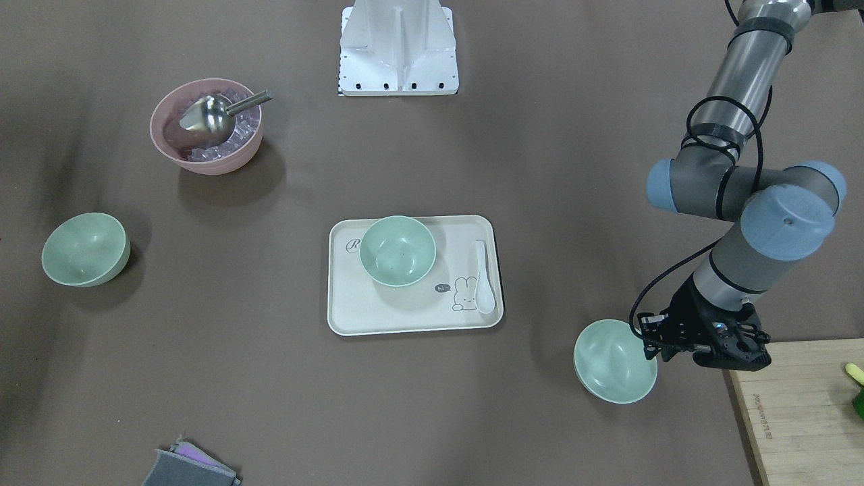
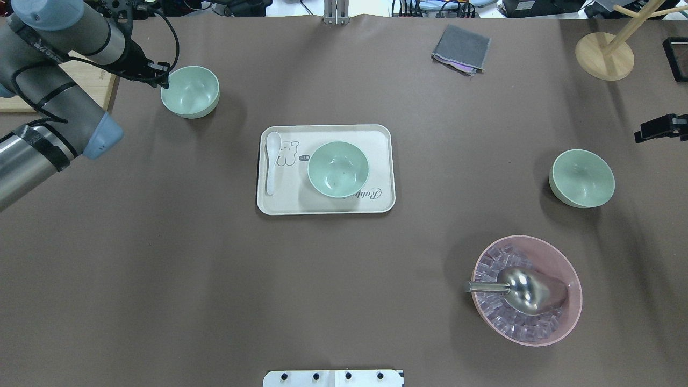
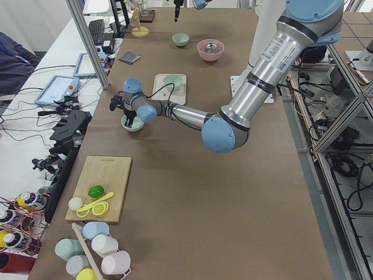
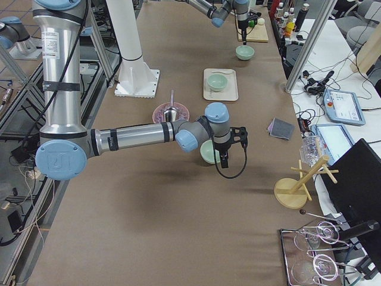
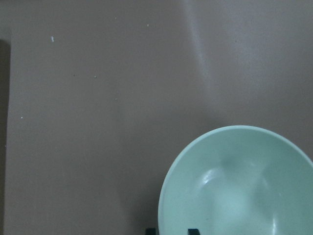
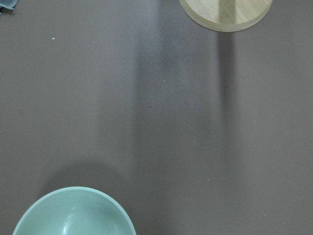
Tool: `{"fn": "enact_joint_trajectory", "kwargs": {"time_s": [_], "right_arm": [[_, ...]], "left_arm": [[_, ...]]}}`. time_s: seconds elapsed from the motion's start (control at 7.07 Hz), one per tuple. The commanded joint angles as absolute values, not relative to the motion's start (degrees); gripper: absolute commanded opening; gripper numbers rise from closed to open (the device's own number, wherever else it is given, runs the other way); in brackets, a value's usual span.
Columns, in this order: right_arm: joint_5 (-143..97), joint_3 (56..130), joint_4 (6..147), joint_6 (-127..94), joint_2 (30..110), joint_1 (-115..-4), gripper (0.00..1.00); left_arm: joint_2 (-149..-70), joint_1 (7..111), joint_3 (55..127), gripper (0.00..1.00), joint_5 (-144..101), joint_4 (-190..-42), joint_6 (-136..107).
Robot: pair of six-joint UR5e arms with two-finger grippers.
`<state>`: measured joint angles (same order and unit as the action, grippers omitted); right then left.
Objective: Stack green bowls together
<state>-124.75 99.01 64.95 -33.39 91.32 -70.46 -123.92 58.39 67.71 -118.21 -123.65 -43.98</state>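
**Left gripper astride one bowl's rim; three green bowls unstacked**

Three small, round, pale mint-green plastic bowls sat apart on the brown worktop, none nested in another. The left green bowl (image 2: 190,91) stood upright near the far left corner, just beside a wooden cutting board (image 1: 803,412). The left gripper (image 2: 162,79) was down at this bowl's rim, on the side facing the board. In the left wrist view its two dark fingertips (image 5: 193,231) stood spread, one outside the wall and one inside the bowl. The rim lay between them, so the gripper was released and not pinching the bowl.

The middle green bowl (image 2: 338,169) sat on the right half of a cream rectangular tray (image 2: 322,207) at the worktop's centre. A white spoon (image 2: 272,161) lay along the tray's left edge.

The right green bowl (image 2: 581,178) stood near the worktop's right edge. The right gripper (image 4: 224,157) hung above the worktop close beside that bowl, on its far, outer side, clear of it. The right wrist view caught only part of the bowl at its lower left corner and none of the fingers. That gripper was spread wide.

A larger pink bowl (image 1: 216,164) holding ice cubes (image 2: 494,263) and a metal scoop (image 2: 529,290) stood towards the near right corner. A folded grey cloth (image 2: 461,48) lay at the far edge, and a round wooden stand base (image 2: 604,56) stood in the far right corner.
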Motion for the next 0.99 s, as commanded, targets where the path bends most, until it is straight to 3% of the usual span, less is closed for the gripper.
{"fn": "enact_joint_trajectory", "kwargs": {"time_s": [0.0, 0.85], "right_arm": [[-124.54, 98.96, 64.95, -33.4, 91.32, -70.31, 0.99], [-124.37, 98.96, 64.95, -33.4, 91.32, -69.87, 0.99]], "left_arm": [[-124.45, 59.23, 66.19, 0.33, -117.69, -122.7, -43.51], [-126.83, 57.92, 63.02, 0.33, -115.05, -122.87, -43.59]]}}
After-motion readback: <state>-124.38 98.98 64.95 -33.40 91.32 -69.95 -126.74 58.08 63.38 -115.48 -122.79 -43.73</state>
